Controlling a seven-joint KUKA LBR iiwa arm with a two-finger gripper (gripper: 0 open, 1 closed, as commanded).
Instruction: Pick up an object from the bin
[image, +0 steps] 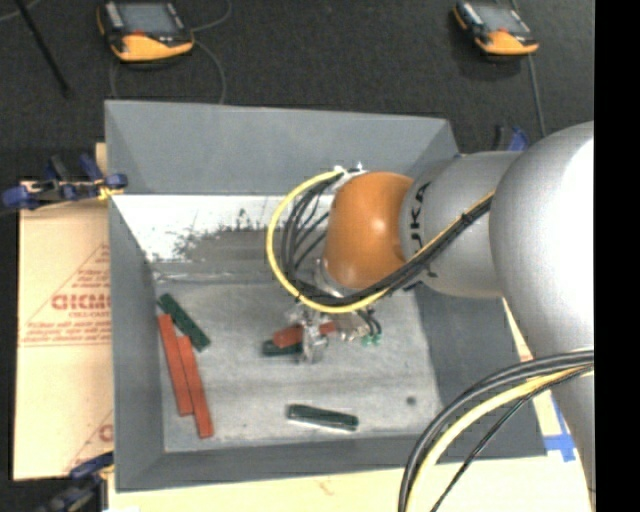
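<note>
- Grey metal bin (135, 300): sloped walls, flat speckled floor.
- Silver robot arm with orange wrist cover (365, 230): enters from the right.
- Two long orange-red bars (187, 378): side by side at the floor's left.
- Two dark green bars: one (183, 322) at the orange-red bars' far end, one (322, 418) near the front wall.
- Gripper (315, 342): low over the floor's centre; open or closed cannot be told.
- Small reddish block (289, 338) and short dark green piece (275, 349): together, just left of the gripper.

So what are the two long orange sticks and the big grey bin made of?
The orange sticks look like plastic or painted wood: even colour, straight edges, no shine. I can't say which. The bin looks like dull sheet metal: grey, flat folded walls, with dark scuffs.
</note>
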